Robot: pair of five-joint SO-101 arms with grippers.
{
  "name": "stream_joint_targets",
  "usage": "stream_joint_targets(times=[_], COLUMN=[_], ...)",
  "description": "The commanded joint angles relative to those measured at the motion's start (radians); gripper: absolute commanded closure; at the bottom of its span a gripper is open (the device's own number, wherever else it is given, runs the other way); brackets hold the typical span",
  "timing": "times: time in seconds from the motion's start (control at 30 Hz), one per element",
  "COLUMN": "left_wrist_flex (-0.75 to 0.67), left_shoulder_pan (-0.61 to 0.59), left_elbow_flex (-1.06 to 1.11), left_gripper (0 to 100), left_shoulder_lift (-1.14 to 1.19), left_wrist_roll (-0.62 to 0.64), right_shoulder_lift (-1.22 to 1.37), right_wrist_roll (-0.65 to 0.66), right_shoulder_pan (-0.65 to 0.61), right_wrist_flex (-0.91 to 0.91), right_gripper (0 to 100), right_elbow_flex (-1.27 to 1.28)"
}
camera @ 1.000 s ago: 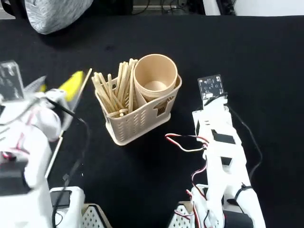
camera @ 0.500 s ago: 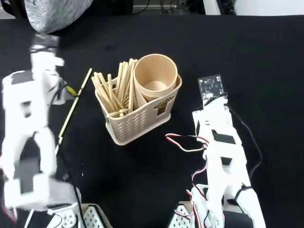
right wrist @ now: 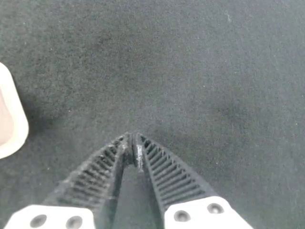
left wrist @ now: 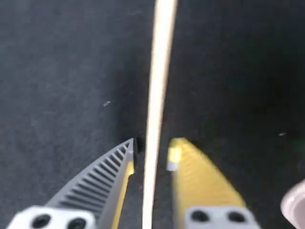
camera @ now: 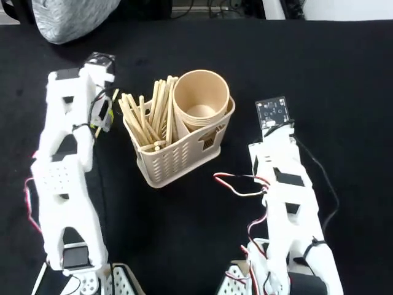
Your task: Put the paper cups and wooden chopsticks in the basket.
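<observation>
Chopstick (left wrist: 159, 71) lies lengthwise between parted tips of the left pincer (left wrist: 151, 149).

cream lattice-holed basket (camera: 178, 161), tan cups (camera: 201, 92), pale chopsticks (camera: 142, 123), black table (camera: 307, 61), white arms (camera: 64, 178)

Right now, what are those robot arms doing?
They're tidying up. The left gripper is open around a chopstick lying on the table beside the basket, not yet pinching it. The basket already holds the cups and a bunch of chopsticks. The right gripper is shut over bare table, holding nothing.
</observation>
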Motion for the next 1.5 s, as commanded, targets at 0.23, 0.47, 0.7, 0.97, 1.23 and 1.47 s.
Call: stream_joint_targets(times=[0.23,0.47,0.7,0.97,1.23,1.47], left_wrist_flex=[0.35,0.347,0.226,-0.347,-0.795,-0.976], left_shoulder_pan=[-0.027,-0.022,-0.025,-0.03,-0.005,0.406], left_elbow_flex=[-0.46,-0.17,0.24,1.078,1.422,1.5], left_gripper=[97,97,97,97,97,97], left_shoulder_lift=[0.072,-0.295,-0.878,-1.697,-2.387,-2.46], left_wrist_roll=[-0.021,0.098,0.245,0.359,0.605,0.621], right_shoulder_lift=[0.001,0.001,0.001,-0.002,-0.004,-0.004], right_wrist_roll=[0.008,0.008,0.008,0.054,0.068,0.069], right_shoulder_pan=[-0.012,-0.012,-0.012,-0.041,-0.051,-0.051], right_wrist_flex=[-0.017,-0.018,-0.018,-0.02,-0.02,-0.02], right_gripper=[98.4,98.4,98.4,98.5,98.5,98.5], right_elbow_flex=[-0.002,-0.002,-0.002,0.013,0.018,0.018])
